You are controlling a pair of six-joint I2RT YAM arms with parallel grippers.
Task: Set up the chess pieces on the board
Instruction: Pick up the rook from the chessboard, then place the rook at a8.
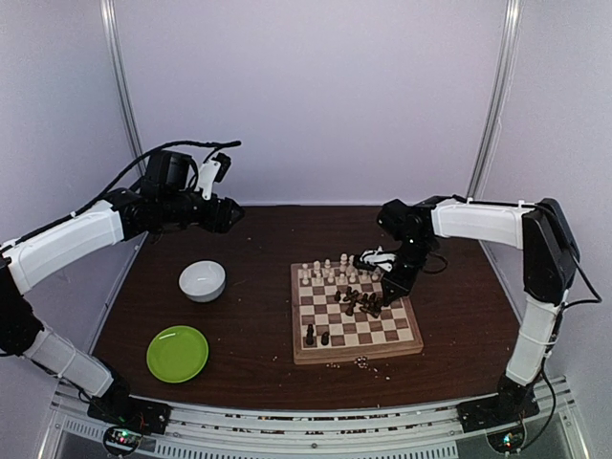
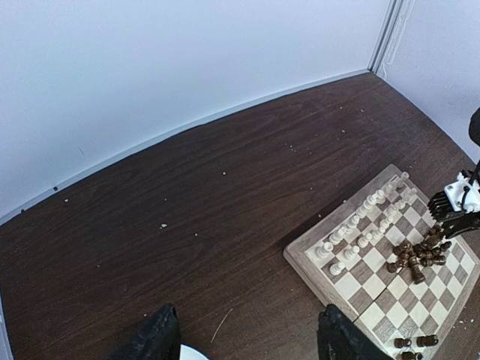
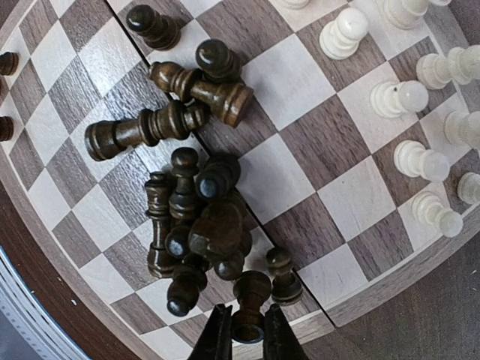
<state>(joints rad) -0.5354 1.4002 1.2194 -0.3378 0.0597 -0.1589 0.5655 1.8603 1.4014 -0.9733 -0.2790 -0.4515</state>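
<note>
Nearest of all, the right gripper has its fingers pinched on a dark pawn that looks upright, by the frame of the board. The heap of fallen dark chess pieces lies just to its left. From above, the near rows where I'd guess it belongs lie at 8 o'clock from that pincer, while the left gripper hangs open and empty, well apart at 10 o'clock.

A white bowl sat on the dark wooden desk toward its left edge. A round green plate lay closer to the near-left corner, apart from the bowl. Pale crumbs dotted the desk by its near edge.
</note>
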